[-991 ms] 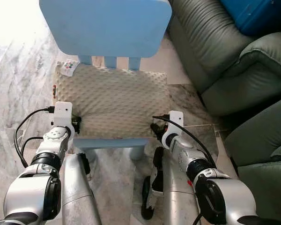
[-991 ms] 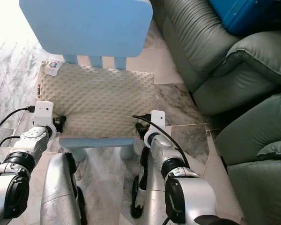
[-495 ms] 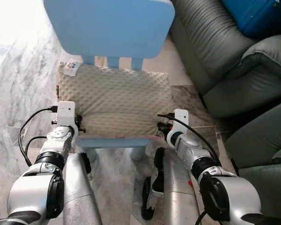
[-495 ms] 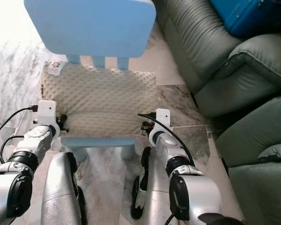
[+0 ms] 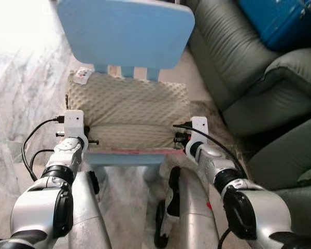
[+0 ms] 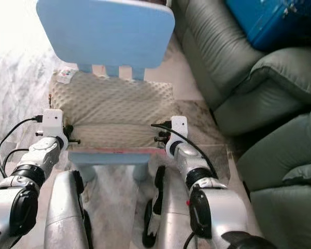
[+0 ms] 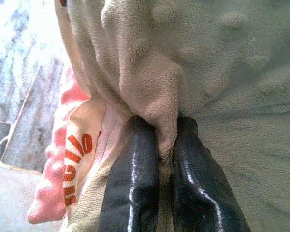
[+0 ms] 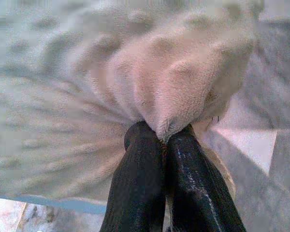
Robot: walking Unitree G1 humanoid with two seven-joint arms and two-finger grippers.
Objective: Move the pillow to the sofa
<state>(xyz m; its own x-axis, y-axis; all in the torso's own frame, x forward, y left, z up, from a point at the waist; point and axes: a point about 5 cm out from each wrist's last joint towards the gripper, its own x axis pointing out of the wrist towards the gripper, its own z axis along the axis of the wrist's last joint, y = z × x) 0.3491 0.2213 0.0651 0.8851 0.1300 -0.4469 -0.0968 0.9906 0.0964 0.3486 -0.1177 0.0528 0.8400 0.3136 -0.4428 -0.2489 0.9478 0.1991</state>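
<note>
Pillow (image 5: 128,114) in cream dotted fleece lies on the seat of a small blue chair (image 5: 125,32), its far edge against the slats under the backrest, with the green sofa (image 5: 233,62) just beside the chair on my right. I have the left gripper (image 7: 160,145) pinching a fold of the cover at the pillow's near left corner, and the right gripper (image 8: 160,145) pinching a bunch of fleece at the near right corner; both sets of fingers are pressed together on the fabric.

My worry is the grip: each side holds only a thin pleat of loose cover, not the body of the pillow, so I judge the fleece could slide out once the weight hangs from it. The backrest stands behind the far edge, and a lift straight up might snag there or drag the light chair along. The pillow's pink printed underside shows beside the left fingers.

Both silver arms reach forward and low, roughly parallel, wrists level with the seat's front edge on either side of the pillow.
</note>
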